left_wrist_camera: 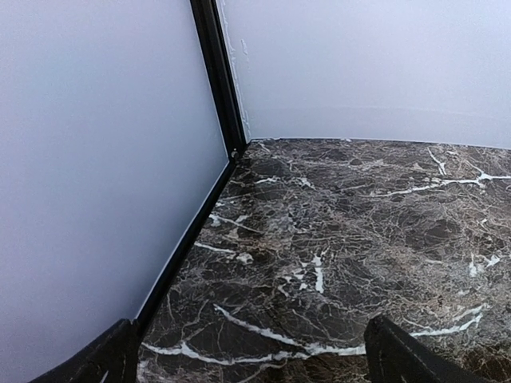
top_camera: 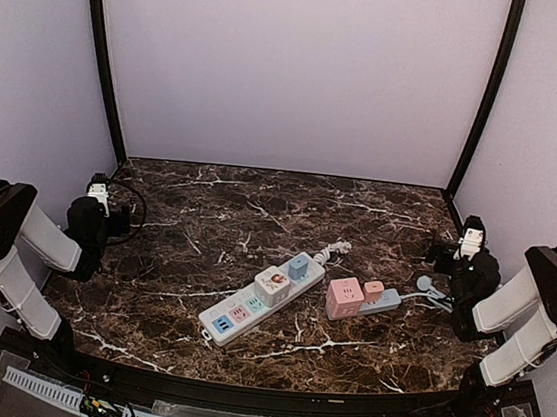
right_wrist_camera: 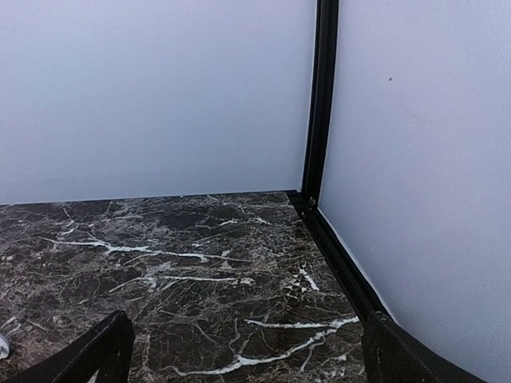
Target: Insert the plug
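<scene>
A white power strip [top_camera: 256, 304] lies slantwise at the table's middle, carrying a blue cube [top_camera: 298, 266] and a white cube [top_camera: 272, 285]. Right of it a pink cube adapter [top_camera: 345, 298] and a small pink plug [top_camera: 374, 290] sit on a short grey strip [top_camera: 385, 301]. Its grey cord ends in a round grey plug [top_camera: 424, 283] lying flat. My left gripper [top_camera: 98, 198] [left_wrist_camera: 251, 361] hovers far left, open and empty. My right gripper [top_camera: 467, 246] [right_wrist_camera: 247, 355] hovers far right, just beyond the grey plug, open and empty. Both wrist views show only marble between the fingertips [left_wrist_camera: 399, 357] [right_wrist_camera: 100, 351].
The marble table [top_camera: 209, 201] is enclosed by pale walls with black corner posts [left_wrist_camera: 219, 80] [right_wrist_camera: 319, 96]. A white cord [top_camera: 332, 247] curls off the white strip's far end. A black cable loops beside the left wrist [top_camera: 133, 207].
</scene>
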### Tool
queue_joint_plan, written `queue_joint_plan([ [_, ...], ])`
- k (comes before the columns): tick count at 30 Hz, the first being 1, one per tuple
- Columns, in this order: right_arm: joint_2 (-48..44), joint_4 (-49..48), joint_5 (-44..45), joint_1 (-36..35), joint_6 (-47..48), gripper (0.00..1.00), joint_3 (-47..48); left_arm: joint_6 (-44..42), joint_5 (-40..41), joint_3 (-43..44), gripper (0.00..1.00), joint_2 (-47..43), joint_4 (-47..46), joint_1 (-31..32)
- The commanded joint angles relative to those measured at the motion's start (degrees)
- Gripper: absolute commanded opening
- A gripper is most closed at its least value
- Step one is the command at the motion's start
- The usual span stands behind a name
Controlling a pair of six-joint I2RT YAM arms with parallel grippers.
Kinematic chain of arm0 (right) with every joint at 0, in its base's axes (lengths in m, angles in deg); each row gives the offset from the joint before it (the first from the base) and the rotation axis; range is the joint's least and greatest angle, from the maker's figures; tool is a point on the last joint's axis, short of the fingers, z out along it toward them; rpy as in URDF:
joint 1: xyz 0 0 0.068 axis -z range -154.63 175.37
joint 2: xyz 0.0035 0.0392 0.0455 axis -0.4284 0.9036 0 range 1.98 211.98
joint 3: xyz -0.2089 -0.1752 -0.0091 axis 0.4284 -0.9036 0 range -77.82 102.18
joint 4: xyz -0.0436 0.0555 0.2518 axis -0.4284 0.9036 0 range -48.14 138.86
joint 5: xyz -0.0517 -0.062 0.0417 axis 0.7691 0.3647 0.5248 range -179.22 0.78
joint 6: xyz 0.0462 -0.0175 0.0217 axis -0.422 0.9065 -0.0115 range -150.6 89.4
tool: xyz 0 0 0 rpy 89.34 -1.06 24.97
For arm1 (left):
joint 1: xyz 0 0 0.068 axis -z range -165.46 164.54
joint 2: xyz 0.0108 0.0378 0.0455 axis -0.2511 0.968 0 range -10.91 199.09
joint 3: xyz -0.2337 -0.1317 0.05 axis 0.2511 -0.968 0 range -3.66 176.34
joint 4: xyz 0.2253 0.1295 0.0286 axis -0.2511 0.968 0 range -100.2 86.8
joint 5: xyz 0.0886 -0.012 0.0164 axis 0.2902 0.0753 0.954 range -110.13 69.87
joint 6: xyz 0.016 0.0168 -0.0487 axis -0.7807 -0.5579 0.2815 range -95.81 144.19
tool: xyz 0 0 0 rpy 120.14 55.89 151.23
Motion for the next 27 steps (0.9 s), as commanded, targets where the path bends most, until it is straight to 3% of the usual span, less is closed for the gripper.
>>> queue_joint_plan([
  [1, 0.3, -1.0, 2.0, 0.6, -1.3, 0.99, 0.8, 0.6, -0.3, -0.9, 0.99, 0.0, -1.3, -0.4],
  [27, 0.0, 1.0, -0.7, 1.4, -1.7, 0.99, 1.6, 0.6, -0.4, -0.9, 1.0, 0.0, -1.2, -0.4],
])
